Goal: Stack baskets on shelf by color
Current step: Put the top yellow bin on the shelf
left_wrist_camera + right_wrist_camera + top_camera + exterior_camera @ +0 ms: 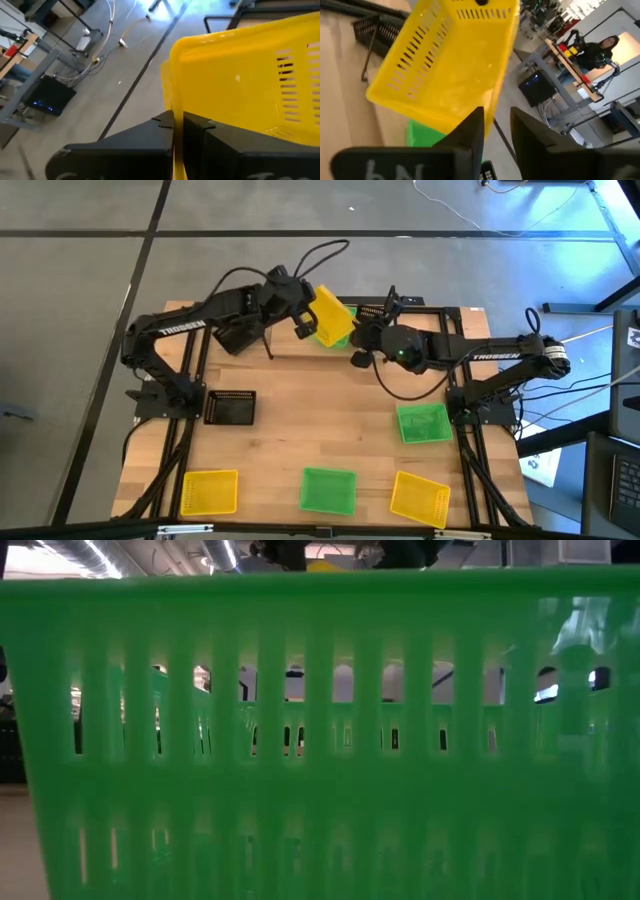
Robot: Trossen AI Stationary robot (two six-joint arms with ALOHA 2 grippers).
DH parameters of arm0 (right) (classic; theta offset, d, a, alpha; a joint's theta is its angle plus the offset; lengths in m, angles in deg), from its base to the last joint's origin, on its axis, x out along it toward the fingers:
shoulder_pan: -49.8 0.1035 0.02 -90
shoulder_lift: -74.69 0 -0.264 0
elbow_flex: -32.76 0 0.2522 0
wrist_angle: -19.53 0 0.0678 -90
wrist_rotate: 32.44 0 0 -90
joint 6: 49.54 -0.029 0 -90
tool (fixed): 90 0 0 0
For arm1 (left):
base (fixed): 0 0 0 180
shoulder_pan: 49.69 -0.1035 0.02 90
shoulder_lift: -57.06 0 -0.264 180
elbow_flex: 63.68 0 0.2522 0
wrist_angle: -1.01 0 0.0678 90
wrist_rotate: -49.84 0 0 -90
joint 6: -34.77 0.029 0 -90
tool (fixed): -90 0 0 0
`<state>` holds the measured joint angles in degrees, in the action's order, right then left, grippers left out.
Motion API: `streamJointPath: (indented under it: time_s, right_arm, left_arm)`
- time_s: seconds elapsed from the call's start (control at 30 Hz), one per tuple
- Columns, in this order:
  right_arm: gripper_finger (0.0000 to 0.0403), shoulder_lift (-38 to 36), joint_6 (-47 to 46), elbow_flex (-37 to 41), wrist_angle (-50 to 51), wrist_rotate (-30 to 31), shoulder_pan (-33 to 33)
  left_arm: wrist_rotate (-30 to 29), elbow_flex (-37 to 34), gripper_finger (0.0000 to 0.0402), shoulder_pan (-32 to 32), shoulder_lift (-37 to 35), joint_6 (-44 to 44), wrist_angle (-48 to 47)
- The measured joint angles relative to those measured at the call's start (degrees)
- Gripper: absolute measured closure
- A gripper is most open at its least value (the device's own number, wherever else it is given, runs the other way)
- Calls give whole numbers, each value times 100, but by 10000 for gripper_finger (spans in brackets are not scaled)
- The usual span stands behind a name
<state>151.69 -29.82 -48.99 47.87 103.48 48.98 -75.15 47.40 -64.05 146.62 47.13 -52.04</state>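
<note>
A yellow basket (331, 316) hangs tilted over the table's far middle, above a green basket (422, 136) whose edge shows under it. My left gripper (300, 322) reaches in from the left and is shut on the yellow basket. My right gripper (497, 132) stands open at the basket's opposite corner (496, 102), coming from the right. The shelf's black bars (440, 308) run along the far edge behind both grippers. My left gripper pinches one upright wall of the yellow basket (171, 107) between its two fingers, at the rim and close to a corner. The fingers come nearly level from the table's left. The basket is lifted clear and tilted. My right gripper: whether its open fingers (470, 132) touch the basket's corner, I cannot tell.
On the table lie a black basket (230, 407) at the left, a green one (422, 423) at the right, and yellow (210, 492), green (328, 490) and yellow (420, 498) ones along the near edge. A green basket wall (320, 740) fills the low view.
</note>
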Motion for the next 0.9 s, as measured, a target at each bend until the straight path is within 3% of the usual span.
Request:
streamJointPath:
  time_s: [0.23, 0.4, 0.63, 0.9]
  right_arm:
    - [304, -4, 752, -2, -855, 97, 172]
    - [303, -4, 1180, -2, -1083, 100, 253]
    - [303, -4, 1238, -2, -1083, 100, 264]
    - [303, -4, 1241, -2, -1083, 100, 262]
  left_arm:
    - [402, 478, 401, -362, -13, 318, -1502]
    - [1487, 503, 401, -869, 20, 1363, -1580]
    - [2527, 505, 401, -1568, 465, 2367, -1586]
    - [2783, 505, 401, -1977, 1204, 3165, -1598]
